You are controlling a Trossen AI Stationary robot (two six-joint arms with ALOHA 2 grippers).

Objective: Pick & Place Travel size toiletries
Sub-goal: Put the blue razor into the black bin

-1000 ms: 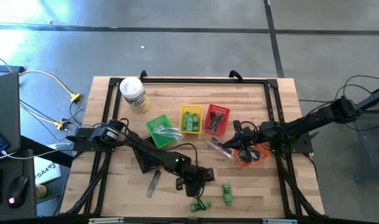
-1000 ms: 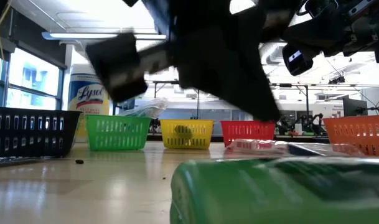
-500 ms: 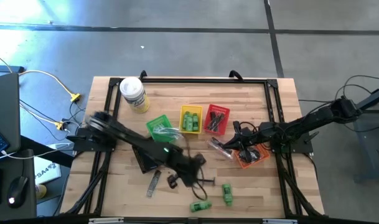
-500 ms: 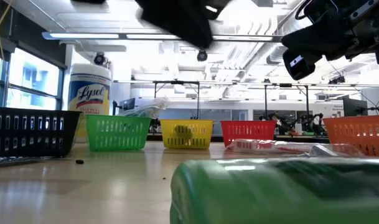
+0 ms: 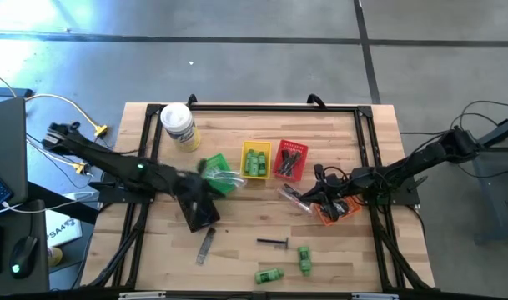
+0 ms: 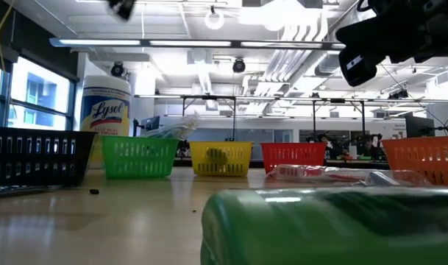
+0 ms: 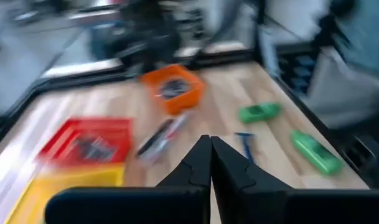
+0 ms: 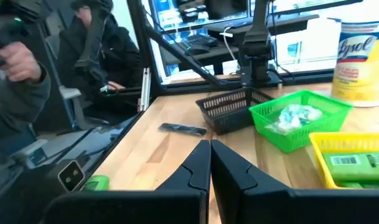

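Left arm stretched out from its base at the table's 9 o'clock edge toward centre, blurred; left gripper (image 7: 210,163) clenched, fingers pressed together, nothing between them, over the green basket (image 5: 213,173) and black basket (image 5: 197,208) area, at about 10 o'clock from table centre. Its wrist view looks across at the orange basket (image 7: 173,89), red basket (image 7: 83,143) and yellow basket (image 7: 77,186).

Right arm reaches in from the 3 o'clock side, forearm nearly level, elbow off the table edge. Right gripper (image 8: 210,165) clenched, empty, above the orange basket (image 5: 335,210) at roughly 3 o'clock from centre.

Toiletries: two green mini bottles (image 5: 269,274) (image 5: 304,259) loose on the wood at 6 o'clock, near the front edge, close together but apart. Dark blue razor (image 5: 274,242) lies flat just at 11 o'clock of them. Grey comb (image 5: 206,246) at 7 o'clock, just in front of the black basket. Clear plastic sticks (image 5: 292,197) lie between red and orange baskets. More green bottles sit in the yellow basket (image 5: 255,160), dark pieces in the red basket (image 5: 289,160).

White canister (image 5: 178,126) at 11 o'clock, upright.
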